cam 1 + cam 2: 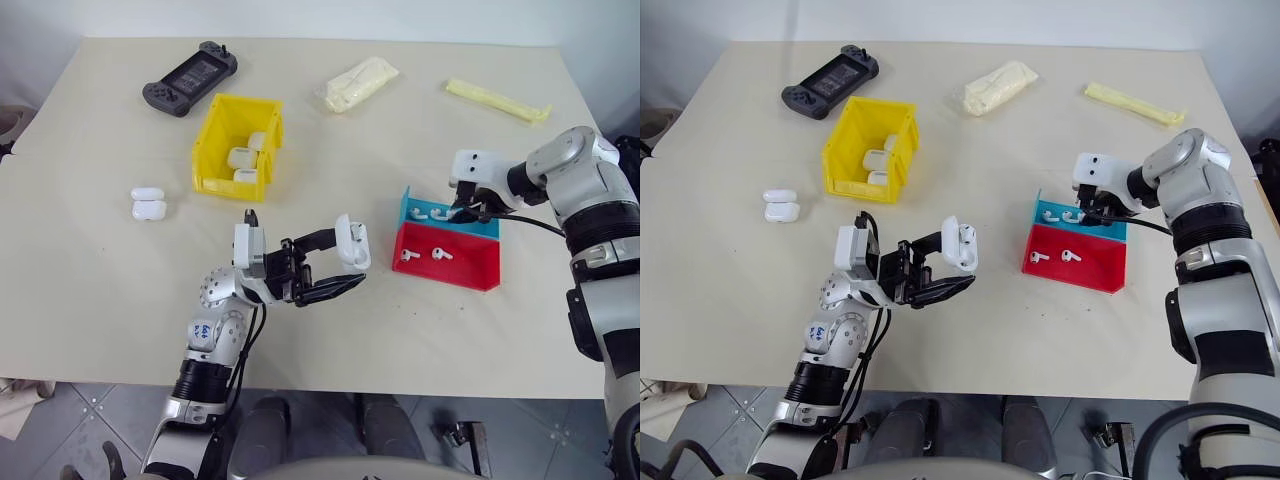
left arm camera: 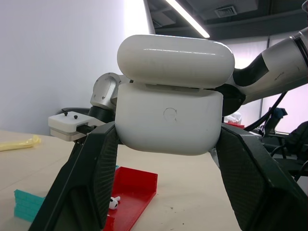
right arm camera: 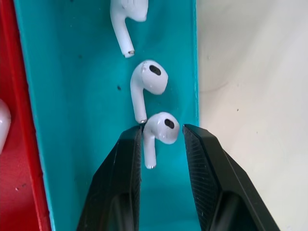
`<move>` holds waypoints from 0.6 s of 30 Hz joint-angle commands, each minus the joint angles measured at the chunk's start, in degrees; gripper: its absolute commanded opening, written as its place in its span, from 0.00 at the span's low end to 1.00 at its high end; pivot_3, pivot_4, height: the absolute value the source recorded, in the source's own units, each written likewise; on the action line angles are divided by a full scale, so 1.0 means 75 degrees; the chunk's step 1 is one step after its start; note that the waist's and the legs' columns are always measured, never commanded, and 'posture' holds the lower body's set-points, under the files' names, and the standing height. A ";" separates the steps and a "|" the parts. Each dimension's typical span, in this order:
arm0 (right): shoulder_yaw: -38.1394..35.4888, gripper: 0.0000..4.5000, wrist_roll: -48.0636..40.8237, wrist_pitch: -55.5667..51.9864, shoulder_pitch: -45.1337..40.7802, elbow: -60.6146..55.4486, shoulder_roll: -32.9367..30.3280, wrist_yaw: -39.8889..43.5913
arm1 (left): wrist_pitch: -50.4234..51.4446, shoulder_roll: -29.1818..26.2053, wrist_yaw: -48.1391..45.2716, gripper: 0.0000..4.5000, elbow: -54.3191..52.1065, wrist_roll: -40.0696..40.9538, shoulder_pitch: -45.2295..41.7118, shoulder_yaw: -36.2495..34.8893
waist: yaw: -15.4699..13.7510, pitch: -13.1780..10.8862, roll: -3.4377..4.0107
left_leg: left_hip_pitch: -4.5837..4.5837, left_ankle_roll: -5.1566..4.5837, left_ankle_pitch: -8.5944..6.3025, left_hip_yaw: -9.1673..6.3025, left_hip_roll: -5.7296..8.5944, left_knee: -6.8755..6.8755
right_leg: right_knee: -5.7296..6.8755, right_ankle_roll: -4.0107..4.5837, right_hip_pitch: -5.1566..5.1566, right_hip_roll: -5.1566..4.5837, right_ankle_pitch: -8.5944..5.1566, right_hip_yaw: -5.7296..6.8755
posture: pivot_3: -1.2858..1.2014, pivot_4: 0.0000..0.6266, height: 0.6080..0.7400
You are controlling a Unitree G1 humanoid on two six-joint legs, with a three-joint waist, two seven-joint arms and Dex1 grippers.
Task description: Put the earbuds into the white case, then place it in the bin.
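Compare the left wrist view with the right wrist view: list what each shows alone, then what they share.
Left wrist view alone: the left claw shut on the white case, its lid ajar, and a yellow packet on the table.

Right wrist view alone: the right claw straddling one earbud in the teal compartment, with two more earbuds beyond it.

Shared: the red-and-teal tray and the beige table.

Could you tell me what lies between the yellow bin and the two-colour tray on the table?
Bare table and the left claw holding the white case, between the bin and the tray, in the left eye view.
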State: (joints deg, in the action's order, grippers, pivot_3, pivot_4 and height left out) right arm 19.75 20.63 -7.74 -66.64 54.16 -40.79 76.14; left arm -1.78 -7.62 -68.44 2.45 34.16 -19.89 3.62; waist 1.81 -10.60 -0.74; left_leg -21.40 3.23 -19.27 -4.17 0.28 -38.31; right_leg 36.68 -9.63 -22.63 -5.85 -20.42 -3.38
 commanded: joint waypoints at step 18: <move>0.0114 0.11 0.0026 -0.0029 0.0193 -0.0197 -0.0007 0.0094 | -0.0067 0.0014 -0.0017 0.60 -0.0253 0.0047 -0.0020 0.0050 | -0.0001 0.0000 0.0000 | 0.0001 0.0000 0.0000 0.0000 0.0000 -0.0002 | 0.0004 0.0000 0.0000 0.0000 0.0000 0.0001 | 0.52 0.24 1.00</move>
State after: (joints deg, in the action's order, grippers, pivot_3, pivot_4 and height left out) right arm 20.07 20.58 -7.65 -66.44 53.43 -40.64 76.41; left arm -1.79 -7.64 -68.41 2.45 34.16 -19.86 3.63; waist 1.80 -10.60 -0.74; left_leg -21.39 3.23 -19.27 -4.17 0.28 -38.32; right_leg 36.70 -9.63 -22.63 -5.86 -20.42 -3.38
